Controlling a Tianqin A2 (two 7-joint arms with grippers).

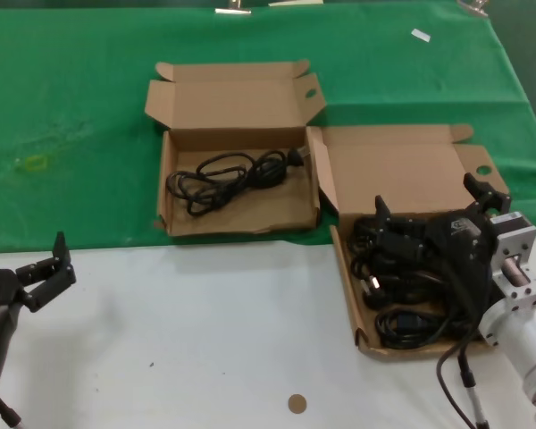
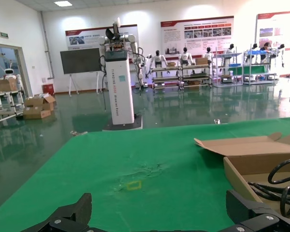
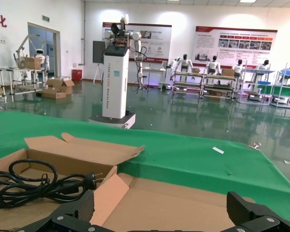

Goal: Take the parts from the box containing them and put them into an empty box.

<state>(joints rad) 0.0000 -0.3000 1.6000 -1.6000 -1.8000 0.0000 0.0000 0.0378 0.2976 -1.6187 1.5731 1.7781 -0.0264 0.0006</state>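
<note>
The right claw (image 1: 433, 210) hangs wide open, holding nothing, over the cords (image 1: 402, 277) in the right box (image 1: 344, 268). The left claw (image 1: 49, 268), also open, idles at the counter's (image 1: 205, 340) left.

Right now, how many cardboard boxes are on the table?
2. One box lies farther back on the green cloth, holding one cord bundle. The other box is at the right, under the right gripper, with several cords.
</note>
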